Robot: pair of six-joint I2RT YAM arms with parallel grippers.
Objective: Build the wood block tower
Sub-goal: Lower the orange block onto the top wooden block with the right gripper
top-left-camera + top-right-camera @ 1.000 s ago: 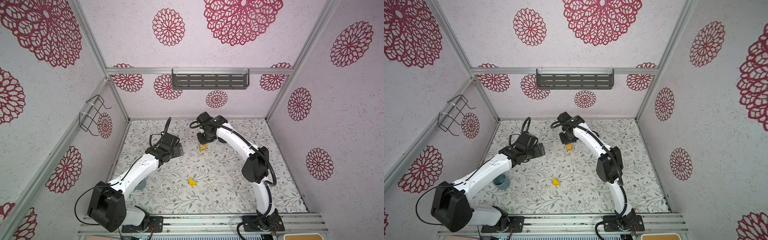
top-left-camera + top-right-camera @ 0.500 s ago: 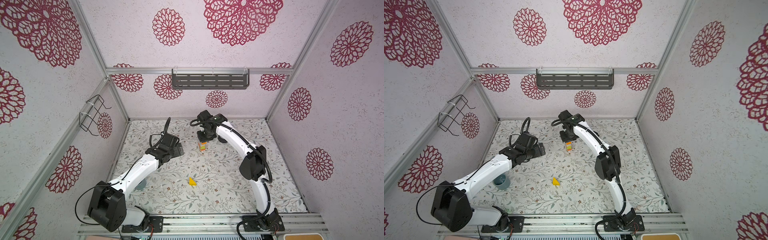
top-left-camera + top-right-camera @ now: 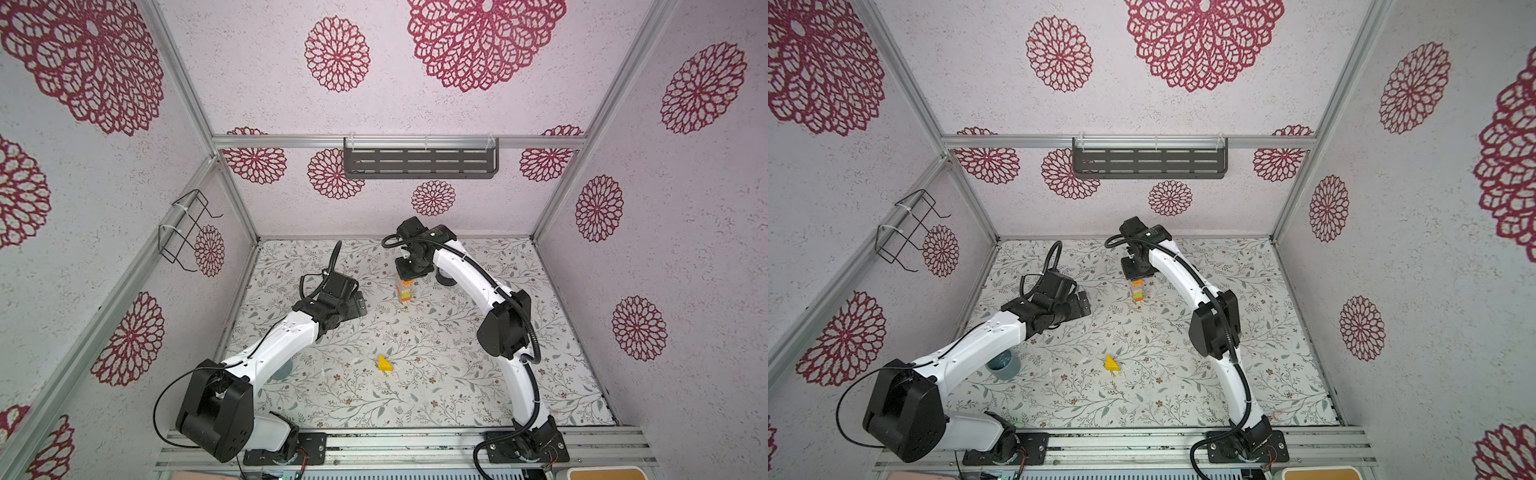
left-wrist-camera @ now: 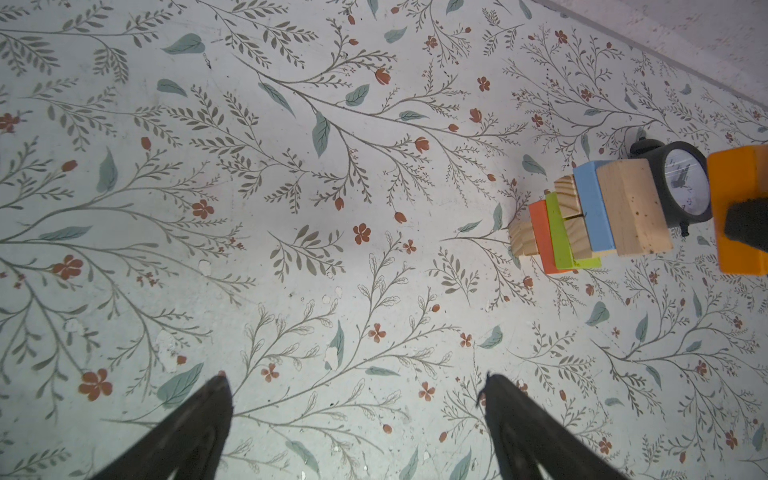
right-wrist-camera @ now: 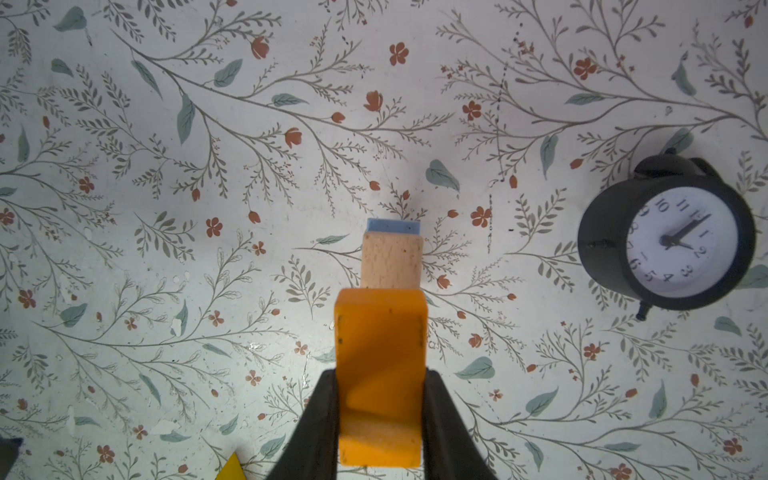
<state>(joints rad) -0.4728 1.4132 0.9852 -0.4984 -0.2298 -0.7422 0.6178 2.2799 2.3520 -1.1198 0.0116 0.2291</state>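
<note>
**Orange block held over the tower**

The tower (image 3: 405,291) stands in the upper middle of the tabletop (image 3: 457,395) in both top views. It is a narrow stack of tan, orange-red, green, natural-wood, blue and tan blocks. Above it, the right fingers (image 5: 316,424) are clamped on the sides of an orange block (image 5: 380,365), which is clear of the top tan block (image 5: 392,259). A black clock (image 5: 665,245) stands just beside the tower. The left fingers (image 4: 195,424) are spread wide and hold nothing, left of the tower. A yellow wedge (image 3: 385,363) lies alone at lower centre.
</note>
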